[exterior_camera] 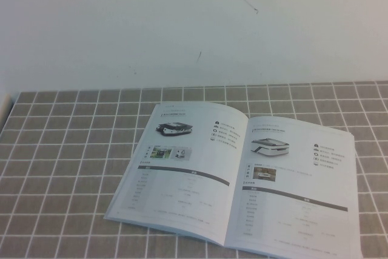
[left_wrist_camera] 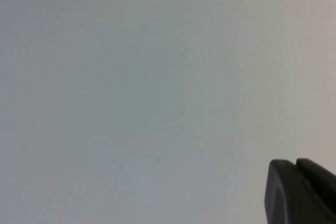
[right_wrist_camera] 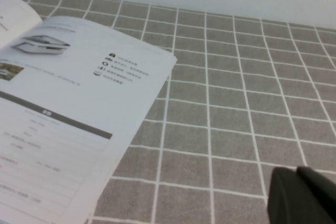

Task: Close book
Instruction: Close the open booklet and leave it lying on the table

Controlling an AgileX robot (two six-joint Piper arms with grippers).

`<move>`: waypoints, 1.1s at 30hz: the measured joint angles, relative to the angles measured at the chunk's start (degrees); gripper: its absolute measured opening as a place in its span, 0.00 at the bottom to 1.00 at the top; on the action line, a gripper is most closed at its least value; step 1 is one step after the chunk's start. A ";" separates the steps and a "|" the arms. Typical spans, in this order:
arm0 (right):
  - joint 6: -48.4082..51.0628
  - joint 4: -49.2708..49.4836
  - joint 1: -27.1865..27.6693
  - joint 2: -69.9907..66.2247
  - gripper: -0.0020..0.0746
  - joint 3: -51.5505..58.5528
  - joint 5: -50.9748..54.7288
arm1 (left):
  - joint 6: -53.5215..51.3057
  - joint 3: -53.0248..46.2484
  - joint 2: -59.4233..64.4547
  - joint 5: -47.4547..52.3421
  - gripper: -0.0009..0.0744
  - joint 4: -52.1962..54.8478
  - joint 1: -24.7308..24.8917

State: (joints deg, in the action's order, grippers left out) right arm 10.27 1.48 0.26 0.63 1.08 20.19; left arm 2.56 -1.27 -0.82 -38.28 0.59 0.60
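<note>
We see a grey gridded worktop (exterior_camera: 60, 150), a white wall (exterior_camera: 182, 22) and an open white paper book (exterior_camera: 242, 180). The left end effector (left_wrist_camera: 302, 192) faces a blank pale surface and the right end effector (right_wrist_camera: 302, 195) is above the worktop. We cannot tell how far open either is.

Left gripper (left_wrist_camera: 300, 192): matte black rounded block, one vertical seam, facing a pale surface (left_wrist_camera: 131, 77). Right gripper (right_wrist_camera: 302, 196): same black block, above the table (right_wrist_camera: 236, 103).

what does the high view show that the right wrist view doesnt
Only the high view: both pages of the open book, including its left page with the dark machine photo. Neither arm appears there.
Only the right wrist view: a dark part of the right end effector, over the grey checked tablecloth beside the book.
Both: the right page lying open on that tablecloth.
The left end effector shows in the left wrist view alone, facing a blank pale surface.
</note>
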 joint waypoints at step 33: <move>0.33 -2.11 0.00 0.00 0.02 0.62 -39.52 | 10.07 0.00 0.00 30.14 0.01 -0.59 0.00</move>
State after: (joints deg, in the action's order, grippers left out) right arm 10.60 -0.63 0.26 0.63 1.70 -19.33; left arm 12.63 -1.27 -0.82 -8.13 0.00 0.60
